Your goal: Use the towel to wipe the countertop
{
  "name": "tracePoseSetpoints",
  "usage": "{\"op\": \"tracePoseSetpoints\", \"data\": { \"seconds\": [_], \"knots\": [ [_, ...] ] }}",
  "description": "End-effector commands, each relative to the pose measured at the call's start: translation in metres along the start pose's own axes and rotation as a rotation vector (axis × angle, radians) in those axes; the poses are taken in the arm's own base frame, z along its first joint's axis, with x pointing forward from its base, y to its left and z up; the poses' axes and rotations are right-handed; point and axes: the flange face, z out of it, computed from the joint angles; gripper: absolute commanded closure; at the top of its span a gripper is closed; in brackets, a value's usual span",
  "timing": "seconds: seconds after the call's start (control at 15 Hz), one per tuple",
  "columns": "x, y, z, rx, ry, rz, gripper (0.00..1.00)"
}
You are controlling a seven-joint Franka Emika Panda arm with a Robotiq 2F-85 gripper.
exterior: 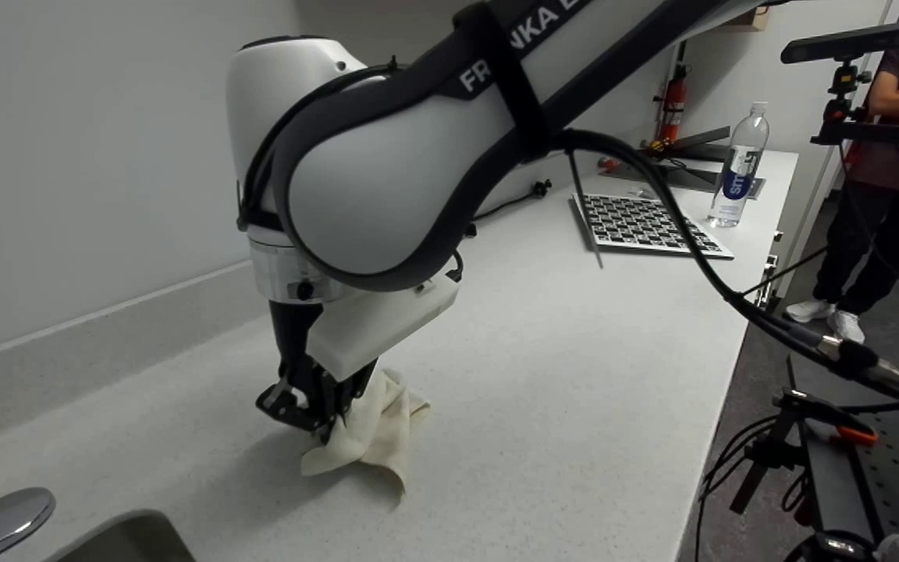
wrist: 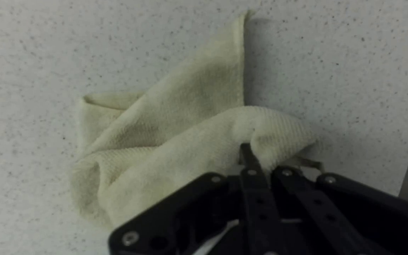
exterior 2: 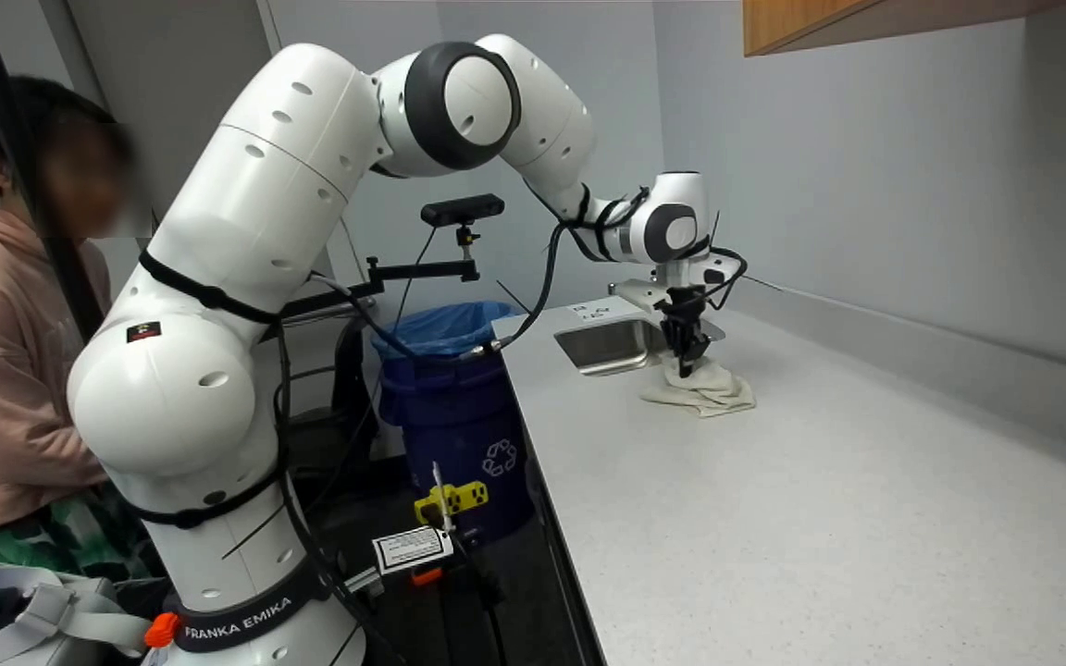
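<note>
One cream towel (wrist: 197,148): crumpled on the countertop (exterior: 574,375), near and right of the sink (exterior 2: 607,348) in an exterior view, one fold pinched by the gripper (exterior 2: 685,364). Hazards, we judged: held by that fold alone, it could have slipped or rumpled under drag; a stroke far and left could have snagged at the sink. Containers: steel sink, partly hidden; blue bin (exterior 2: 468,407), left, lined with a bag (exterior 2: 454,324); bottle (exterior: 738,179), far right in an exterior view, contents we could not tell.

We see a cream cloth towel (wrist: 175,141) — bunched w/ overlapping folds, 1 corner poking out — lying on the flat white countertop (exterior: 543,375) w/ dk. specks.
</note>
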Motion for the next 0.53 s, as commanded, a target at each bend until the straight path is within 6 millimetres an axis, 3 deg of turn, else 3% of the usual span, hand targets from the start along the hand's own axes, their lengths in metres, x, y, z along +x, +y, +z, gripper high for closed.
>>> {"op": "tracePoseSetpoints", "data": {
  "seconds": [0.0, 0.2, 0.47],
  "knots": [
    [0.013, 0.022, 0.012, -0.029, -0.021, -0.001, 0.99],
    [0.023, 0.063, 0.023, -0.047, -0.026, 0.070, 0.99],
    [0.032, 0.129, 0.024, -0.039, -0.029, 0.207, 0.99]
  ]
}}
